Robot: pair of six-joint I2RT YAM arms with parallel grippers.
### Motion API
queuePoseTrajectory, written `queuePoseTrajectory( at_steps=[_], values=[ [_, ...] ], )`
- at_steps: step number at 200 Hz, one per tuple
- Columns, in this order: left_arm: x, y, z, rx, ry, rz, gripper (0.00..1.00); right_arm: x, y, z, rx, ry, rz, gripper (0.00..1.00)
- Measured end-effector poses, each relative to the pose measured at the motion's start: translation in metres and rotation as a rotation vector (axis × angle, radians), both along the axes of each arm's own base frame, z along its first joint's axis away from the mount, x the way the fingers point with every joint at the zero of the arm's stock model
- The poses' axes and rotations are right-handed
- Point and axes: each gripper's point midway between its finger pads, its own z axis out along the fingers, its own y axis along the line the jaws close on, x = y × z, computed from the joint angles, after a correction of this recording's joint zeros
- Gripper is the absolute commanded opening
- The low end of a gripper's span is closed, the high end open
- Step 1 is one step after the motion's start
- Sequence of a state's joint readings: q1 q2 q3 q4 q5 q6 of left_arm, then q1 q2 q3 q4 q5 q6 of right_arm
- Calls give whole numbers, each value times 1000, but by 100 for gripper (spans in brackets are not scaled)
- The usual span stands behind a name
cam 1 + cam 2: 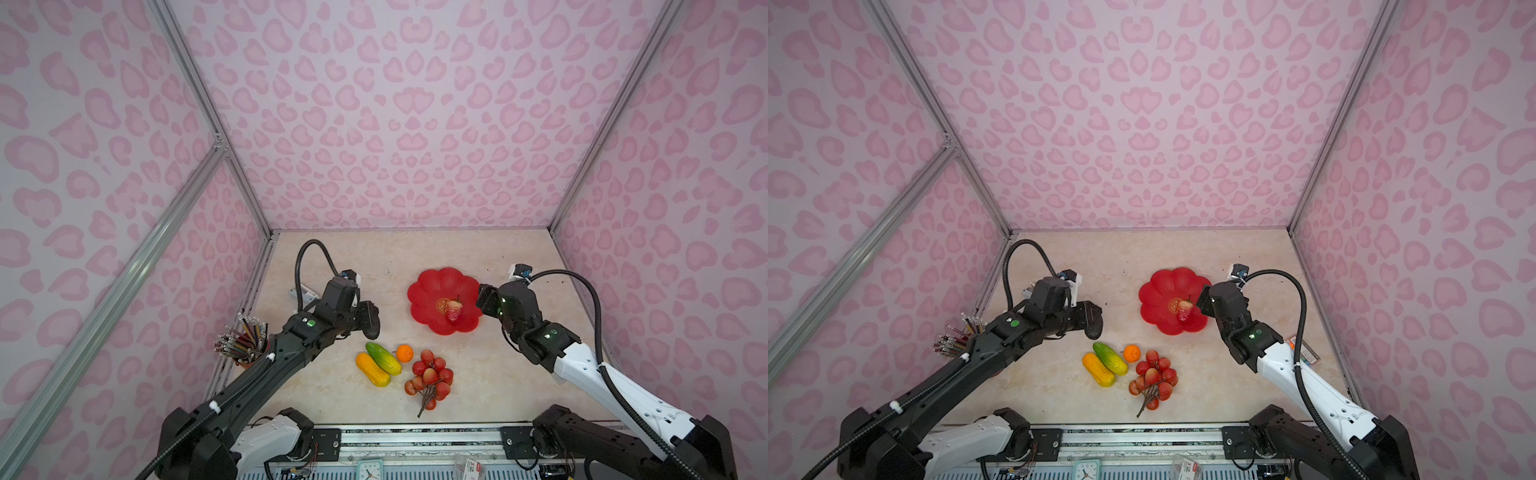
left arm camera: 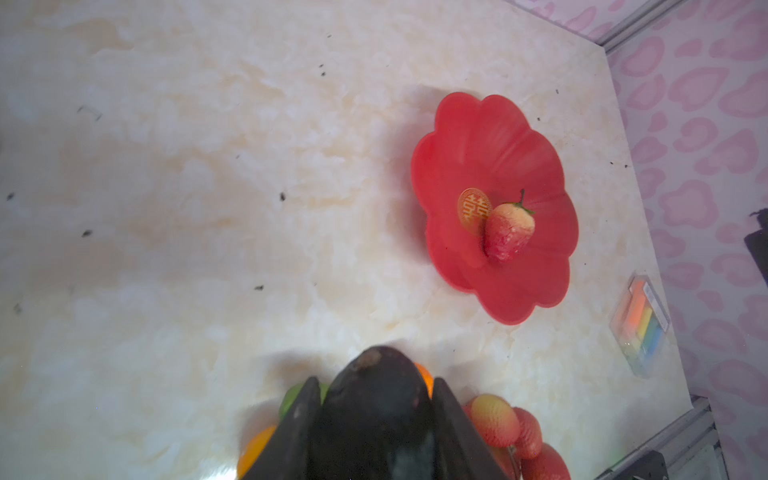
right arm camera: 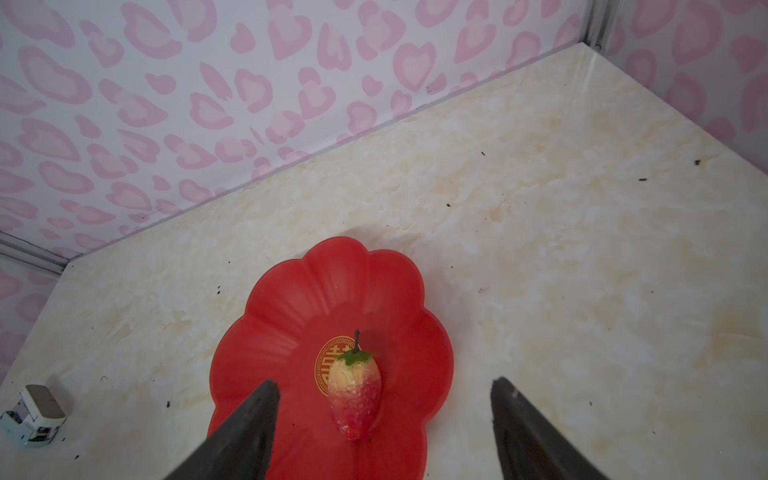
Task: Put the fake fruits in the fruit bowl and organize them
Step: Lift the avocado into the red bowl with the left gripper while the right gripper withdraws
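Note:
The red fruit bowl [image 1: 432, 286] [image 1: 1163, 286] lies at the back right with a strawberry [image 1: 454, 311] [image 3: 355, 399] on its gold emblem. My left gripper [image 1: 370, 320] [image 2: 376, 380] is shut on the dark avocado [image 2: 376, 411] [image 1: 1093, 323], held above the table left of the bowl. My right gripper [image 1: 482, 299] [image 3: 385, 383] hangs open over the bowl's right rim, nothing between its fingers. On the table in front lie a yellow-orange mango [image 1: 372, 370], a green-yellow mango [image 1: 383, 358], a small orange [image 1: 404, 353] and a bunch of red berries [image 1: 430, 376].
A red cup of coloured pencils [image 1: 245, 338] stands at the left edge. A small white object [image 3: 33, 409] lies behind the left arm. A clear box with coloured strips [image 2: 642, 328] lies by the right wall. Pink patterned walls close three sides.

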State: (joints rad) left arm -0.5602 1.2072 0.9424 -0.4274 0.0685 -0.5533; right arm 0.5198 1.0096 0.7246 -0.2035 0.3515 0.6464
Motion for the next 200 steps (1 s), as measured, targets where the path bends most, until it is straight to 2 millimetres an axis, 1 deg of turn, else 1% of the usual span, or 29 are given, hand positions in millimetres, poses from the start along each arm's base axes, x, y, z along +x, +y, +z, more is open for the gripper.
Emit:
queuePoseTrajectory(
  at_steps=[18, 36, 43, 72, 89, 97, 123, 142, 154, 165, 174, 186, 200],
  values=[
    [24, -34, 4, 26, -25, -68, 41, -10, -8, -2, 3, -8, -9, 87],
    [42, -67, 2, 50, -36, -127, 41, -20, -16, -4, 8, -16, -18, 93],
    [48, -80, 0, 57, -43, -150, 41, -24, -19, -3, 13, -25, -18, 94],
    [73, -127, -20, 83, -31, -225, 41, -40, -30, -1, 35, -63, -26, 95],
    [87, -149, -34, 90, -24, -254, 41, -48, -37, -2, 41, -70, -39, 96],
    [91, -158, -43, 94, -14, -267, 41, -51, -41, -2, 48, -74, -49, 95],
    [103, -177, -69, 111, 30, -286, 41, -60, -50, -2, 57, -80, -69, 95],
    [106, -184, -87, 123, 56, -293, 43, -65, -55, 0, 65, -87, -82, 95],
    [106, -184, -98, 136, 76, -294, 50, -66, -56, 0, 67, -90, -87, 95],
    [103, -184, -107, 146, 98, -300, 52, -67, -57, 0, 66, -89, -90, 95],
    [101, -184, -113, 152, 114, -301, 58, -67, -58, -1, 64, -85, -92, 94],
    [99, -185, -115, 155, 120, -306, 64, -67, -59, -2, 61, -79, -93, 95],
    [97, -188, -114, 147, 123, -315, 65, -67, -59, -3, 64, -75, -99, 94]
  ],
)
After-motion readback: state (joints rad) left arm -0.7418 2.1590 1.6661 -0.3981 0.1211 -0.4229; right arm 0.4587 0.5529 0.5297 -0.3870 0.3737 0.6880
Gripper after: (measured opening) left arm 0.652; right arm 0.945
